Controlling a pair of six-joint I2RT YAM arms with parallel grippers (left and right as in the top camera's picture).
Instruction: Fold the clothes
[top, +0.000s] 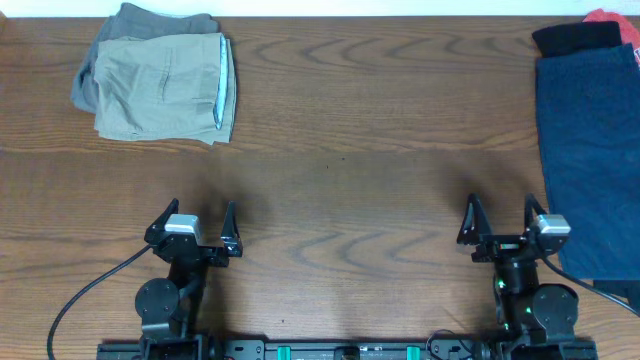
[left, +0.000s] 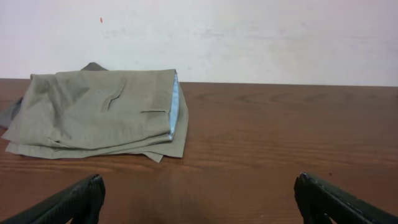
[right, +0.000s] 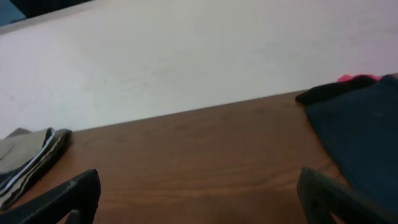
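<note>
Honestly, the worry is the right gripper (top: 501, 207), fingers spread and empty like the left gripper (top: 203, 210), snagging the navy cloth (top: 590, 150) just beside it and dragging it off the table (top: 380, 150); it runs out of frame, maybe overhanging. Khaki shorts (top: 160, 88) sit folded far-left; the wide middle is bare wood.

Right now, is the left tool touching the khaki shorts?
Apart. The overhead view shows a wide strip of bare table between the open left tool and the khaki shorts.
</note>
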